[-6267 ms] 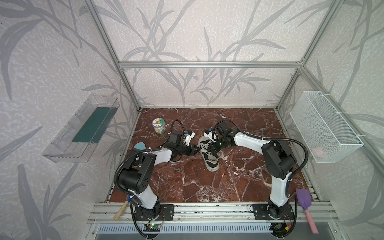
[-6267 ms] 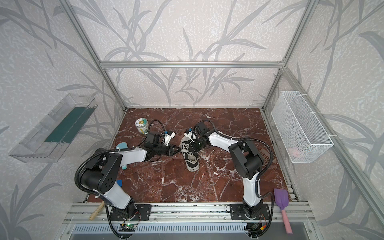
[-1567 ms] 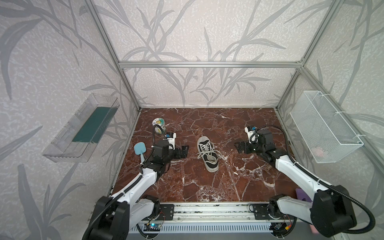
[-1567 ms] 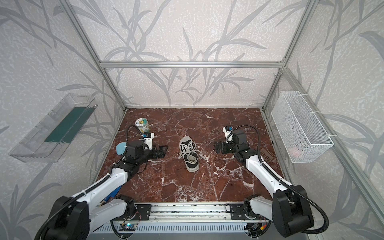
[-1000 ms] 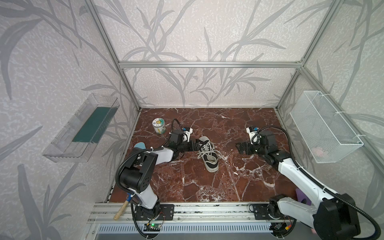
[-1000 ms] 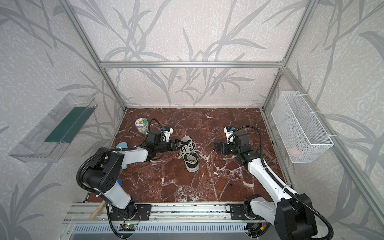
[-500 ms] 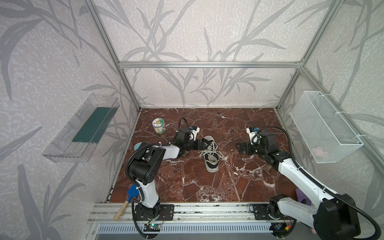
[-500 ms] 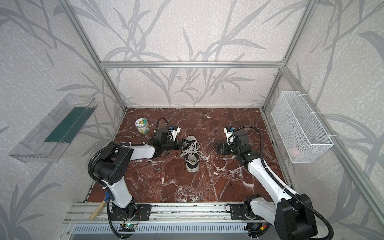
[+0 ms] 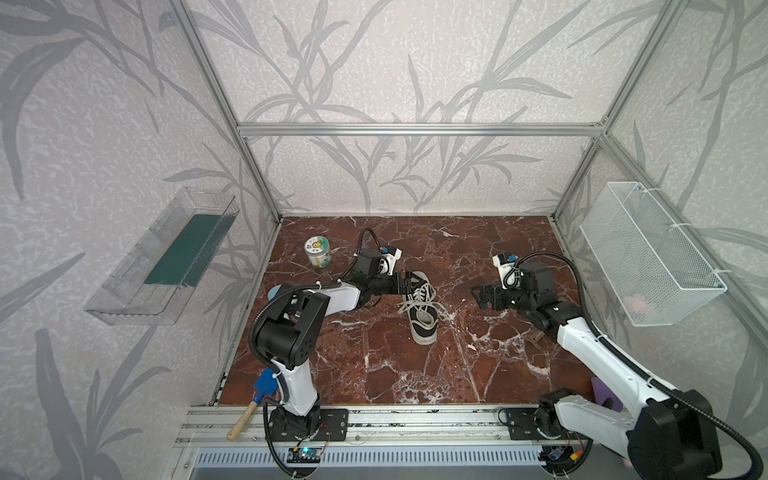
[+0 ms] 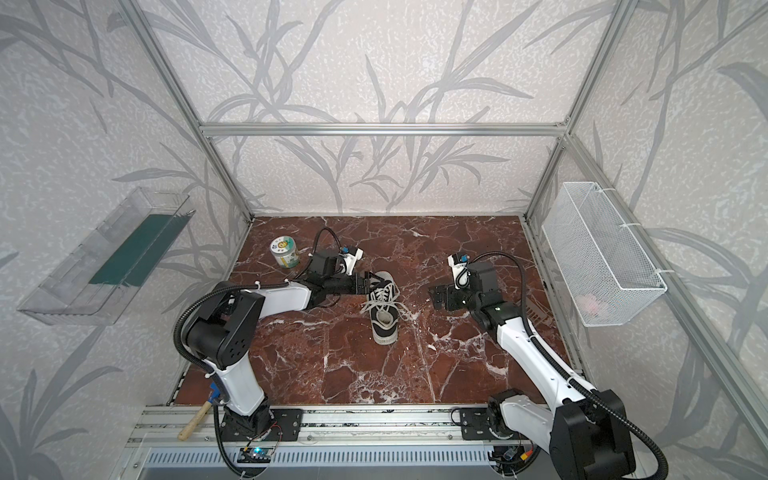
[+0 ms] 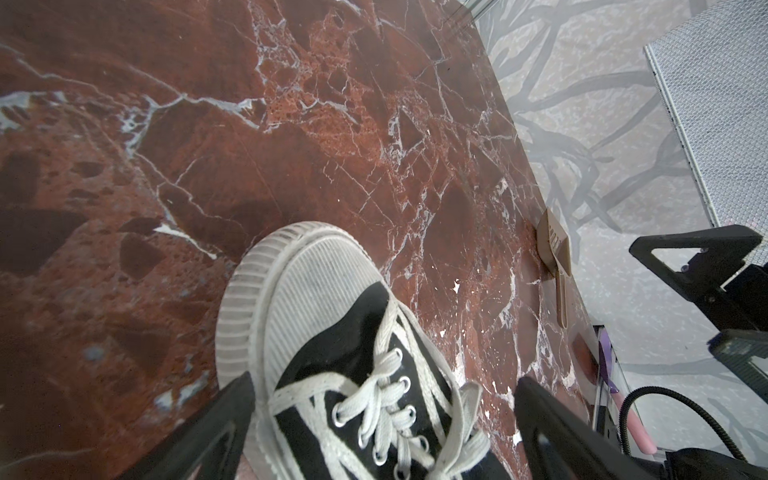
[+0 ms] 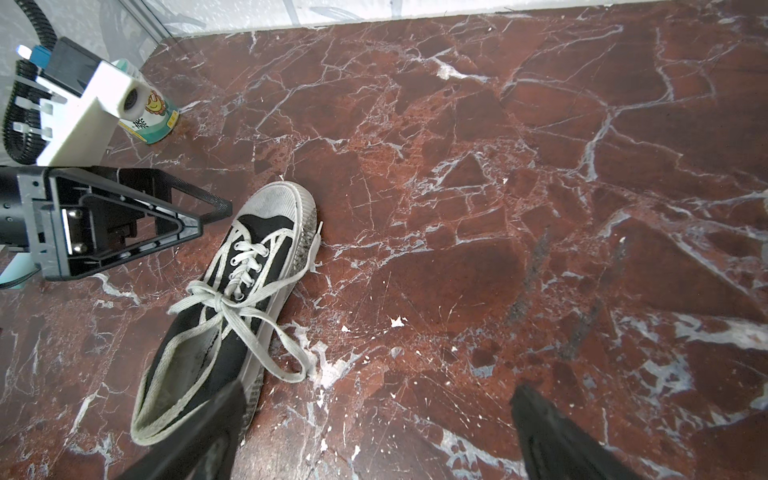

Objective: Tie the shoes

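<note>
- Both top views: small black canvas low-top sneaker with white rubber sole [image 9: 422,309] lying at centre frame on the red-brown marble counter [image 9: 374,374], toe toward the back wall, heel toward the lower edge.
- Same views: left gripper [image 9: 409,283] spread wide and grasping nothing, touching or just beside the toe from the left, probably placed to nudge or steady the shoe. Further right, well apart from the sneaker, the right gripper [image 9: 478,296], likewise released and empty.
- Left wrist view: ribbed toe cap [image 11: 299,291] lying between the parted black fingers [image 11: 224,428], one finger apparently against the sole edge, the other clear of it.
- Right wrist view: long white flat laces [image 12: 220,301] knotted over the tongue at centre left, loops spilling onto the counter at lower centre. Seemingly a loose bow, so likely little left beyond snugging it. Parted fingers along the bottom edge, nothing between them.
</note>
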`<state>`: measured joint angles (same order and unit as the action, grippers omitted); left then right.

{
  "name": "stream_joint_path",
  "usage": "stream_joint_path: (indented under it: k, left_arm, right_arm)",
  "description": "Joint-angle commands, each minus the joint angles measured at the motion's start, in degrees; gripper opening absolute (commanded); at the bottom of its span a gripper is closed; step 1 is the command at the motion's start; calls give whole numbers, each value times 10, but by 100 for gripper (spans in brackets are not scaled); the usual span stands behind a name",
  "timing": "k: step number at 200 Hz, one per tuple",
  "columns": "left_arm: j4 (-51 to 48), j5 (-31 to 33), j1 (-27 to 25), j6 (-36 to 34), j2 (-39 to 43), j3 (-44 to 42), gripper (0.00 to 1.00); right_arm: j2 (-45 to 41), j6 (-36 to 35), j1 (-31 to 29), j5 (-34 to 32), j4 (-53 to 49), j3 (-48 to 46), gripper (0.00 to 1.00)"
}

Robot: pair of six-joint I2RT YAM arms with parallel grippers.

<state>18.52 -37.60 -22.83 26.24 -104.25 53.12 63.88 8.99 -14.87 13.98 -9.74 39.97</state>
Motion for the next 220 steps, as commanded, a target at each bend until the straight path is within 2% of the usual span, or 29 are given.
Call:
stream_joint_path:
  k: [1,99,143,172,194,220]
  left_arm:
    - [-32,17,0,-17,-6,15,99]
    - [8,-4,-9,8,-32,22,99]
    - [1,13,-7,-16,2,10,99]
    - [17,112,-3,-80,87,-28,99]
    - [1,202,15,-139,163,-57,99]
    - [-57,375,32,-225,246,-79,99]
  right_arm:
    - [-7,-2,4,5,-5,-5,99]
    - [-2,-3,4,10,-4,-3,99]
    - [0,-2,4,6,21,-21,99]
    - [8,-7,5,-14,60,-38,99]
    - [14,-20,5,-60,102,-51,99]
    - [22,-38,11,-121,153,-65,99]
